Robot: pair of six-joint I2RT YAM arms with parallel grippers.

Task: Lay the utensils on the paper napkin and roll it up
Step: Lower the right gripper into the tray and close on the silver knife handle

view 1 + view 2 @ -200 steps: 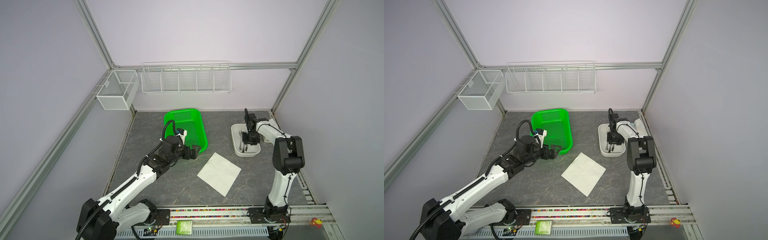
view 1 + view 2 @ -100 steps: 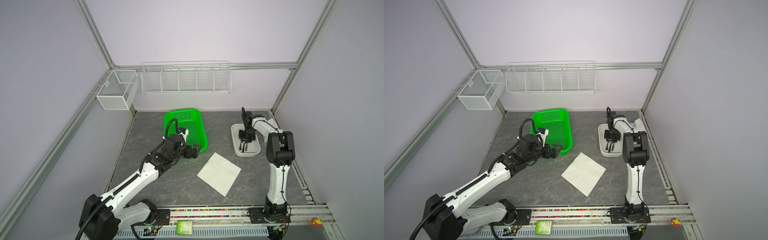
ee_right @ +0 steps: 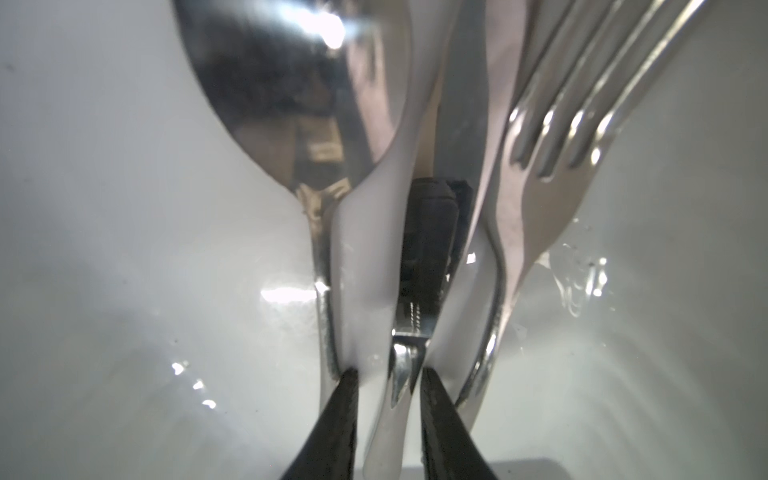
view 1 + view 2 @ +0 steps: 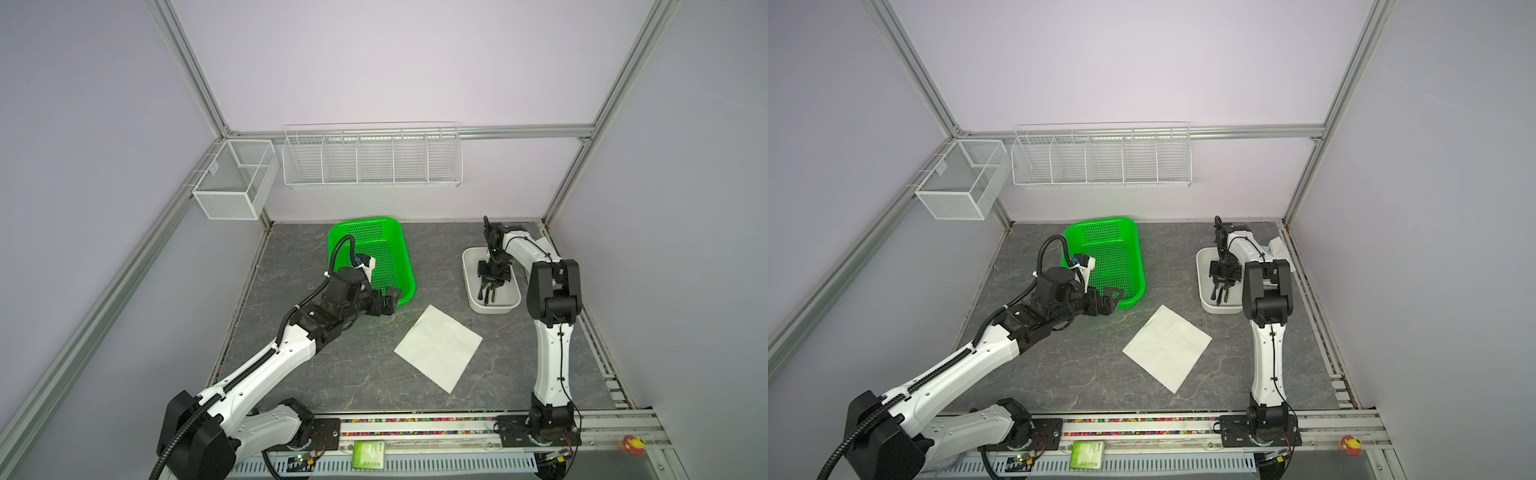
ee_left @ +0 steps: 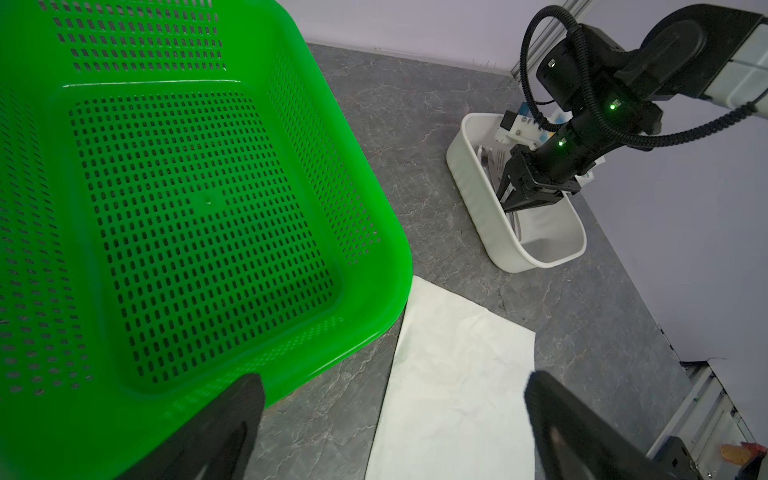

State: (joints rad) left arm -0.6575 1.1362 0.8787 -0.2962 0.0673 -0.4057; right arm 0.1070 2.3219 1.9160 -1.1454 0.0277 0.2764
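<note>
Grey, marbled stone makes up the table, and everything else sits on or above it. On the back wall hangs a long white wire rack. Next in size is a green plastic basket with a perforated floor, left of centre toward the back. In front of it and to the right, a white paper napkin lies flat on the table, turned corner-on, close to the basket's near corner but not touching it. A white oblong tub stands on the right, just beyond the napkin, and it holds the utensils. The right wrist view shows them lying side by side, with the spoon on one side, the knife in the middle and the fork on the other. The left gripper hovers by the basket's near corner with its jaws spread wide and nothing between them. The right gripper reaches down into the tub, its two fingers set narrowly either side of the knife's handle. Whether they actually pinch it cannot be told.
</note>
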